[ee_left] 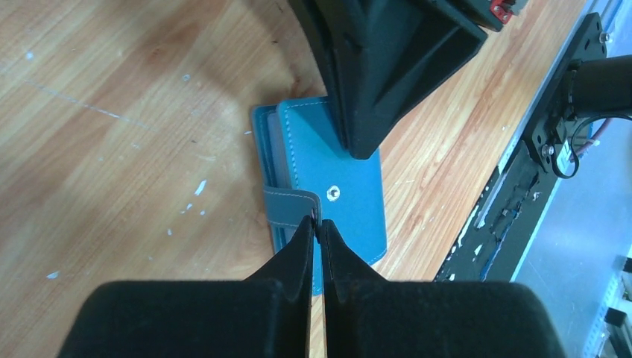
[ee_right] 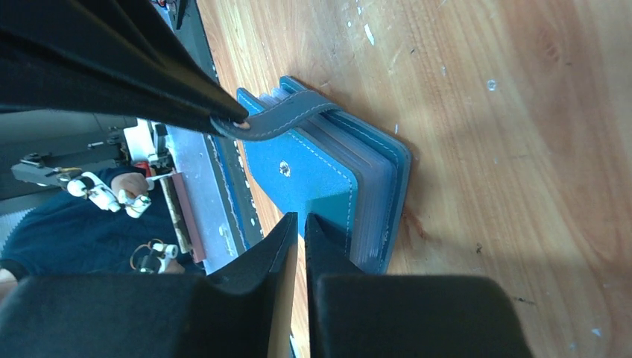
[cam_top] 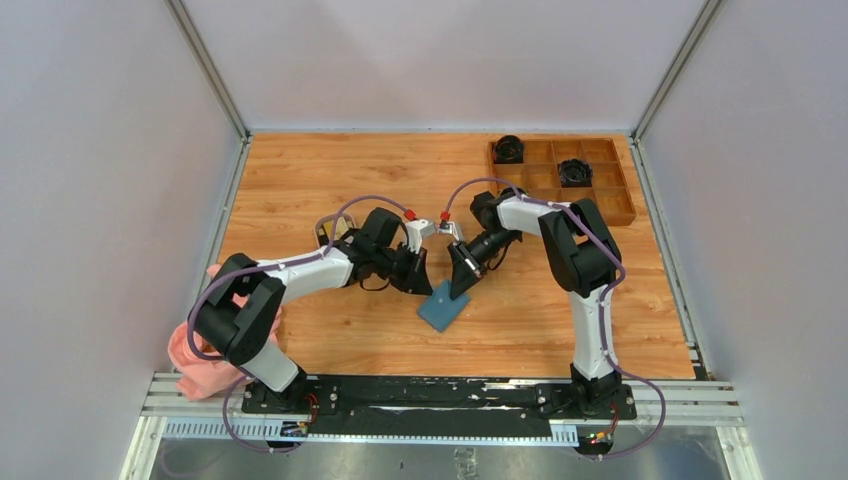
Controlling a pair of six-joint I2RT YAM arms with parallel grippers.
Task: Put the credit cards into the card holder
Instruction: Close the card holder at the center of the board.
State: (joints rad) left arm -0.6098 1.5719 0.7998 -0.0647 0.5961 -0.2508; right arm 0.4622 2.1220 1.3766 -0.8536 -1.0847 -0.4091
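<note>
Just ahead of the arms, the card holder (cam_top: 441,308) lies flat on the table (cam_top: 300,180), snap undone. The left gripper (ee_left: 317,224) is clamped on the tip of the strap (ee_right: 291,119), holding it raised. The right gripper (ee_right: 300,220), fingers almost together, meets the cover edge; whether it pinches cannot be told. Light, floppy and smooth-faced, the holder would likely slide unless pinned. The thin cover edge looks the best hold.

Table (cam_top: 300,180): light wood-grain top, flecked with pale marks. Lying on it:
- teal card holder (cam_top: 444,306), centre front
- brown compartment tray (cam_top: 610,216), far right corner
- pink cloth (cam_top: 195,360), near left edge, possibly overhanging
</note>
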